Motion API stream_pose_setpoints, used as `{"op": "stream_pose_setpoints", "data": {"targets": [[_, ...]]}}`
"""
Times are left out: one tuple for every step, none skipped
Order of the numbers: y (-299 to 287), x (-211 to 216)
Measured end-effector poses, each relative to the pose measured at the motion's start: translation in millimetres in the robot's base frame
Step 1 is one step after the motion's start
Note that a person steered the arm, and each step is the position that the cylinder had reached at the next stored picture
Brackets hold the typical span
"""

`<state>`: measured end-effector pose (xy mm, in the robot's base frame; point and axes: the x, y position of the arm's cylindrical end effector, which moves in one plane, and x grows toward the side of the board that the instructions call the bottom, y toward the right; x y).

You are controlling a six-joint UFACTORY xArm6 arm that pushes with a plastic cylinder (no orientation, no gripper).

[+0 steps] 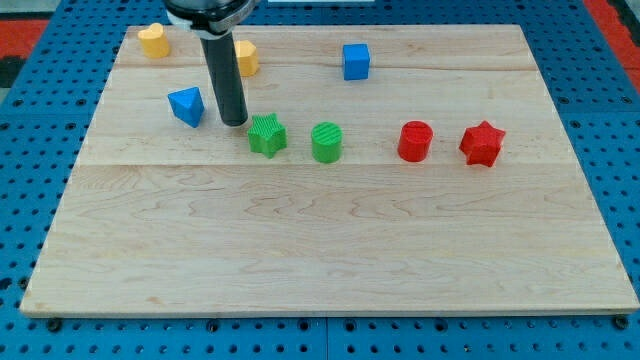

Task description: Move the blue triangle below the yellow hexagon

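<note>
Blue triangle (187,105) sits far left on the board (330,250), just left of my tip (235,123). Right of the tip, a yellow hexagon (246,57) shows partly behind the rod. A green star (267,135) lies just right of the tip. No claw here, only the rod.

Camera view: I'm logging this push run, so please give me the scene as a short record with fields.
tip: my tip between blue triangle and green star, touching neither
yellow blocks: heart at top left; hexagon partly behind the rod
other blue: cube
middle row: green cylinder, red cylinder, red star
surface: wooden board
</note>
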<state>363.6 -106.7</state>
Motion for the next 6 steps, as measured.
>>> {"op": "stream_pose_setpoints", "data": {"targets": [[46.7, 5.2], [-3.7, 31.1], [-49.1, 23.9], [-104.2, 52.2], [-97.5, 12.3], [-31.2, -43.5]]}}
